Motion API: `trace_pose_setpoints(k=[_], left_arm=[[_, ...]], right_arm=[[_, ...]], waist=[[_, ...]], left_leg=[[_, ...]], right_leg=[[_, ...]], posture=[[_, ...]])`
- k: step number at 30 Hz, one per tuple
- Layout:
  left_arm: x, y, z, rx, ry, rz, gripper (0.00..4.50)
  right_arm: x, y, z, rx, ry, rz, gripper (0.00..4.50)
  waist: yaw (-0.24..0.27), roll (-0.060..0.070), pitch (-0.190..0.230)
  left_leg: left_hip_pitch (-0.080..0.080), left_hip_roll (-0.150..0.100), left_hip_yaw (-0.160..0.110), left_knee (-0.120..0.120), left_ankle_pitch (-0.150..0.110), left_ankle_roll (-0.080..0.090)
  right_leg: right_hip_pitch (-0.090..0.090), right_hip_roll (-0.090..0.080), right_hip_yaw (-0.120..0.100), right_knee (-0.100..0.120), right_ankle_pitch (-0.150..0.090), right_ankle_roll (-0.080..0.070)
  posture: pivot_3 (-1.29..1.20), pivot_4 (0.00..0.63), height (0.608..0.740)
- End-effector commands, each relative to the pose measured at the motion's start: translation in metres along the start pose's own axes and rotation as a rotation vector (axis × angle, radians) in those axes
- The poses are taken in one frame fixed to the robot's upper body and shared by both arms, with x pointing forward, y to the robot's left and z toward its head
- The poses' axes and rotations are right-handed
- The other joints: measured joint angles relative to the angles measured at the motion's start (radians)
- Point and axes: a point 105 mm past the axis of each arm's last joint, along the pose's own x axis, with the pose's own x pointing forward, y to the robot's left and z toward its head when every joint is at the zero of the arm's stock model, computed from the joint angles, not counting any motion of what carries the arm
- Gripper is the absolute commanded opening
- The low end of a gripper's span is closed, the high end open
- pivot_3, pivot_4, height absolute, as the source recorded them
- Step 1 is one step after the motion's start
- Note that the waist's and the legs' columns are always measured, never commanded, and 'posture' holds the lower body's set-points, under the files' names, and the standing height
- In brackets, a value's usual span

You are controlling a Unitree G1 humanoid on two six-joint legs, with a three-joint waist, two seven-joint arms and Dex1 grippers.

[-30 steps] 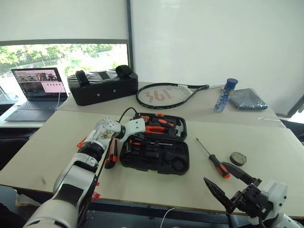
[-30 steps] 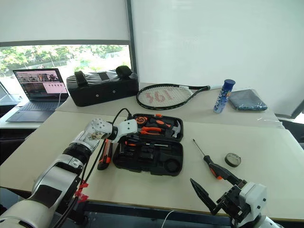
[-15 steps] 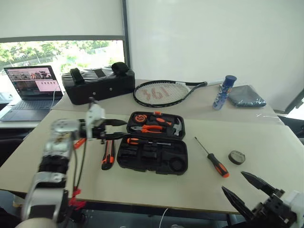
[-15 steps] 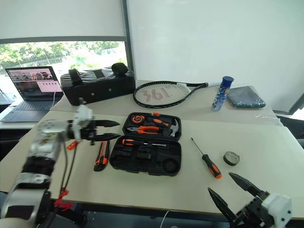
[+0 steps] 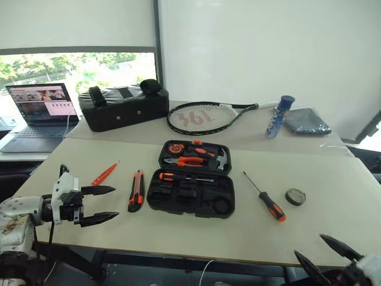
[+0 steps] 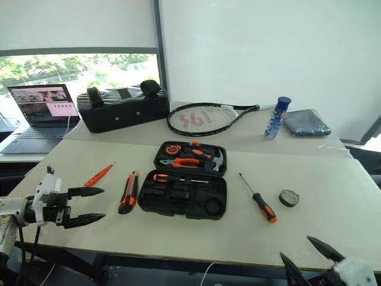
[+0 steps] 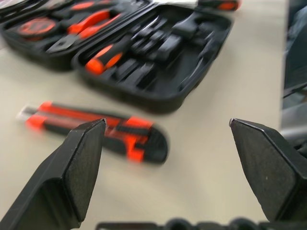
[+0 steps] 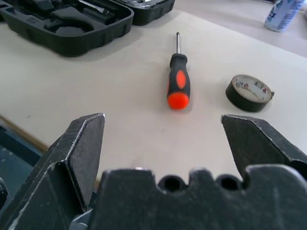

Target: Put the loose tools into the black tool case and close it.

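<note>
Tool case [image 5: 191, 179] lies open mid-counter [image 5: 333, 220], one black-and-orange screwdriver [image 5: 180, 177] seated in its slots; outside it lie the utility knife [image 5: 136, 190] just to its left, the small orange screwdriver [image 5: 105, 174] further left, the second screwdriver [image 5: 266, 199] and the tape roll [image 5: 295, 196] to its right. Left pincer [image 5: 95, 205] and right pincer [image 5: 331, 258] both gape empty near the counter's front edge. Tools look light and rigid, best pinched across the rubbery handles; the thin rigid lid probably wants a push at its far rim.
</note>
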Motion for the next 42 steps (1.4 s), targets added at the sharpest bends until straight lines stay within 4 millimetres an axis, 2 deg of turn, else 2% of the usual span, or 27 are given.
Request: trace_pose_setpoints(k=[1, 7, 11, 15, 18, 21, 24, 26, 27, 31, 33, 35, 37, 42], left_arm=[[0.013, -0.007, 0.015, 0.026, -0.050, -0.035, 4.44], [0.030, -0.019, 0.021, 0.033, -0.081, -0.082, 4.44], [0.035, -0.025, 0.020, 0.032, -0.083, -0.089, 4.44], [0.035, -0.028, 0.017, 0.021, -0.084, -0.080, 4.44], [0.034, -0.029, 0.015, 0.013, -0.083, -0.070, 4.50], [0.033, -0.031, 0.012, 0.002, -0.079, -0.066, 4.50], [0.033, -0.030, 0.010, -0.003, -0.079, -0.058, 4.50], [0.032, -0.029, 0.010, -0.007, -0.086, -0.041, 4.50], [0.032, -0.028, 0.009, -0.008, -0.086, -0.036, 4.50], [0.022, -0.023, 0.006, -0.037, -0.098, 0.039, 4.50], [0.018, -0.022, 0.003, -0.047, -0.101, 0.070, 4.50], [0.017, -0.024, 0.001, -0.057, -0.100, 0.081, 4.50], [0.016, -0.025, -0.001, -0.068, -0.105, 0.099, 4.50], [0.014, -0.025, -0.003, -0.087, -0.123, 0.144, 4.50]], right_arm=[[0.024, -0.011, 0.006, 0.034, 0.089, 0.063, 4.50], [0.054, -0.023, -0.008, 0.079, 0.271, 0.129, 4.50], [0.074, -0.029, -0.015, 0.082, 0.311, 0.133, 4.50], [0.087, -0.027, -0.024, 0.092, 0.362, 0.159, 4.50], [0.101, -0.029, -0.022, 0.092, 0.346, 0.142, 3.82], [0.115, -0.032, -0.010, 0.089, 0.322, 0.143, 2.95], [0.119, -0.032, -0.004, 0.083, 0.322, 0.160, 1.91], [0.119, -0.032, 0.006, 0.072, 0.297, 0.189, 1.20], [0.118, -0.032, 0.010, 0.066, 0.286, 0.201, 1.03], [0.116, -0.032, 0.066, -0.070, 0.078, 0.322, 1.03], [0.119, -0.025, 0.091, -0.162, 0.001, 0.411, 1.03], [0.127, -0.014, 0.108, -0.193, -0.044, 0.487, 1.03], [0.144, 0.008, 0.122, -0.218, -0.061, 0.593, 1.03], [0.177, 0.053, 0.132, -0.282, -0.018, 0.778, 1.03]], waist=[[0.002, 0.000, 0.000], [0.007, 0.000, 0.000], [0.005, 0.000, 0.000], [0.003, 0.000, 0.000], [-0.001, -0.001, 0.001], [-0.006, -0.002, 0.001], [-0.003, -0.002, 0.001], [0.000, -0.001, 0.001], [0.003, -0.001, 0.002], [0.003, -0.001, 0.003], [-0.007, 0.000, 0.005], [-0.023, 0.001, 0.006], [-0.027, 0.001, 0.006], [-0.024, 0.001, 0.006]], left_leg=[[0.000, 0.000, 0.000, 0.000, 0.000, 0.000], [-0.002, 0.000, -0.002, -0.001, 0.000, 0.000], [-0.005, -0.001, -0.002, 0.000, 0.000, 0.001], [-0.004, -0.001, -0.002, 0.000, 0.000, 0.001], [-0.003, 0.000, -0.002, 0.000, 0.000, 0.001], [-0.002, 0.000, -0.001, 0.000, 0.000, 0.001], [-0.002, 0.000, -0.001, 0.000, 0.000, 0.001], [-0.003, 0.000, -0.001, 0.000, 0.000, 0.001], [-0.004, 0.000, -0.001, 0.000, 0.000, 0.001], [-0.006, 0.000, -0.001, 0.000, -0.001, 0.001], [-0.005, 0.000, -0.001, 0.000, -0.001, 0.001], [-0.005, 0.000, 0.000, 0.000, -0.001, 0.001], [-0.004, 0.001, -0.001, 0.000, -0.001, 0.001], [-0.003, 0.003, -0.002, -0.001, -0.001, 0.001]], right_leg=[[0.000, 0.002, 0.000, 0.001, 0.002, 0.004], [-0.001, 0.003, -0.001, 0.000, 0.004, 0.000], [-0.002, 0.003, 0.000, -0.002, 0.004, 0.001], [-0.002, 0.003, 0.000, -0.002, 0.004, 0.002], [-0.001, 0.004, 0.000, -0.002, 0.004, 0.002], [-0.001, 0.004, 0.001, -0.002, 0.004, 0.004], [-0.002, 0.004, 0.001, -0.001, 0.004, 0.005], [-0.002, 0.004, 0.001, -0.002, 0.004, 0.004], [-0.002, 0.004, 0.001, -0.002, 0.004, 0.003], [-0.004, 0.004, 0.000, -0.003, 0.006, 0.001], [-0.004, 0.004, 0.001, -0.003, 0.006, 0.002], [-0.004, 0.004, 0.001, -0.001, 0.004, 0.004], [-0.004, 0.005, 0.001, -0.001, 0.004, 0.005], [-0.004, 0.007, 0.000, -0.001, 0.006, -0.001]], posture=[[0.00, 0.150, 0.740], [0.00, 0.150, 0.740], [0.00, 0.150, 0.740], [0.00, 0.150, 0.740], [0.00, 0.150, 0.740], [0.00, 0.150, 0.740], [0.00, 0.150, 0.740], [0.00, 0.150, 0.740], [0.00, 0.150, 0.740], [0.00, 0.150, 0.740], [0.00, 0.150, 0.740], [0.00, 0.150, 0.740], [0.00, 0.150, 0.740], [0.00, 0.150, 0.740]])
